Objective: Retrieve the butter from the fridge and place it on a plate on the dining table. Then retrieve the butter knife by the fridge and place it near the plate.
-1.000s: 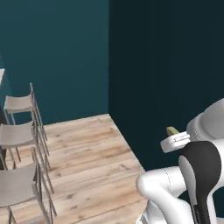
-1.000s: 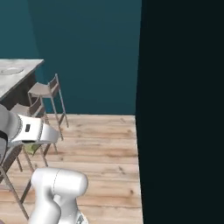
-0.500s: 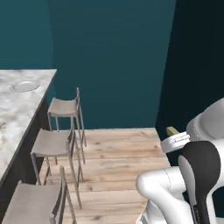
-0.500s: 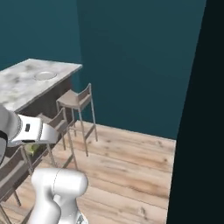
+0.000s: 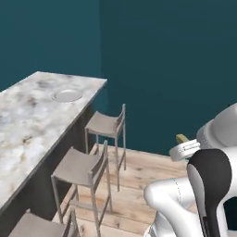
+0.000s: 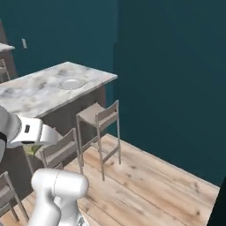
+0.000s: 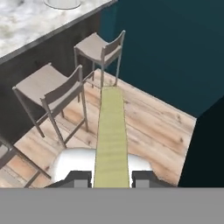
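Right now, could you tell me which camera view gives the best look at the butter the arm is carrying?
The hand view: the butter runs up the middle as a long pale stick clamped in the gripper, its whole top face visible. The left base view shows just its yellow tip poking out past the hand. In the right base view I cannot make it out for certain.

marbled dining table [image 5: 28, 115], plate [image 5: 66, 95] on top

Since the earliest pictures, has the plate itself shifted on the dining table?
No. The plate sits near the dining table's far end, but the base turned, so the whole view swung. In both views where it shows, it keeps its place against that end.
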You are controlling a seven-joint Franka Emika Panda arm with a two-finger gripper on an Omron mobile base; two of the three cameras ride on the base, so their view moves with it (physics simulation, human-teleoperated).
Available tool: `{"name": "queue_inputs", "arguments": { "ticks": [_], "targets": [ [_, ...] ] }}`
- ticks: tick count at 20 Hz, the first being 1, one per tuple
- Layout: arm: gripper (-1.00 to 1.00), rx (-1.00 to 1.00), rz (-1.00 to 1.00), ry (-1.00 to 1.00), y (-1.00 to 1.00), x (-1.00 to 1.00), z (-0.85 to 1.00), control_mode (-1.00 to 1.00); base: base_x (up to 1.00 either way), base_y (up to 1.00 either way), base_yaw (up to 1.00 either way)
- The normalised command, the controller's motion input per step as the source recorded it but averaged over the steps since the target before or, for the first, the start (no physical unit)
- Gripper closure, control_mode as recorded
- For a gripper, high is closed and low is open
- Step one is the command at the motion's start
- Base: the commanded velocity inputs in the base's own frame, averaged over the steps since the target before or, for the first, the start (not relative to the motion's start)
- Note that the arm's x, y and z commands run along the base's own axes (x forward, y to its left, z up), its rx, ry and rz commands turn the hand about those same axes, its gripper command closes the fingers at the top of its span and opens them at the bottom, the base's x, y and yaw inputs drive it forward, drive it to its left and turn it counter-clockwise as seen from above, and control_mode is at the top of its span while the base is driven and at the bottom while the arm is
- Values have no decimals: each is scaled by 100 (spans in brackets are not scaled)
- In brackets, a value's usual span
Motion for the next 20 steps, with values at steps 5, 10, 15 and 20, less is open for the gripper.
{"name": "queue_inputs", "arguments": {
  "ticks": [5, 10, 15, 20],
  "targets": [
    [100, 0, 0, 0, 0, 0, 0, 100, 100, -43, 68],
    [100, 0, 0, 0, 0, 0, 0, 100, 97, -57, 64],
    [100, 0, 0, 0, 0, 0, 0, 100, 76, -56, 62],
    [100, 0, 0, 0, 0, 0, 0, 100, 68, -55, 62]
  ]
}}
